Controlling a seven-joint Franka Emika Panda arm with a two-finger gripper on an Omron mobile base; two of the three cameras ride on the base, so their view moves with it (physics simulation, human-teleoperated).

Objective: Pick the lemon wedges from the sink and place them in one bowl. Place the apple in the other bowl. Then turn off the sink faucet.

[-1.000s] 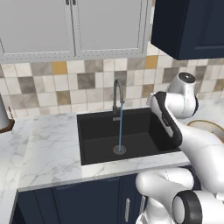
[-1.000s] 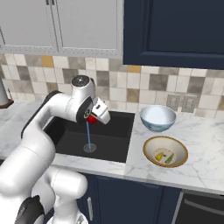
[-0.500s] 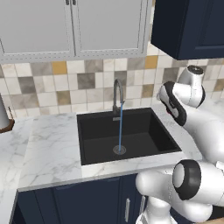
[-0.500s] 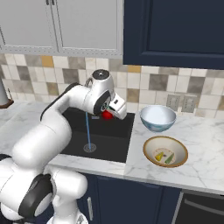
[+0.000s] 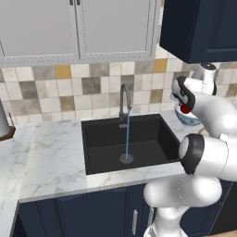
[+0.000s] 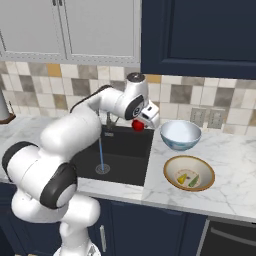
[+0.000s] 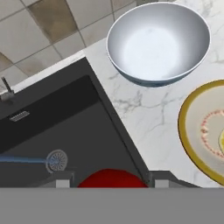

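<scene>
Your gripper [image 6: 140,123] pinches the apple [image 6: 138,125] above the sink's [image 6: 142,165] right edge, near the blue bowl [image 6: 180,135], which holds nothing. Both lemon wedges [image 6: 188,179] lie in the tan bowl [image 6: 190,173]. Water runs from the faucet [image 5: 124,99].

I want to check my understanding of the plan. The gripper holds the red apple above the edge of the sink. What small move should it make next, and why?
Probably carry the apple a little farther sideways, over the pale blue bowl, before releasing. The gripper is shut on it beside that bowl, not yet above it. The bowl looks empty, and both lemon wedges already lie in the tan-rimmed bowl.
</scene>
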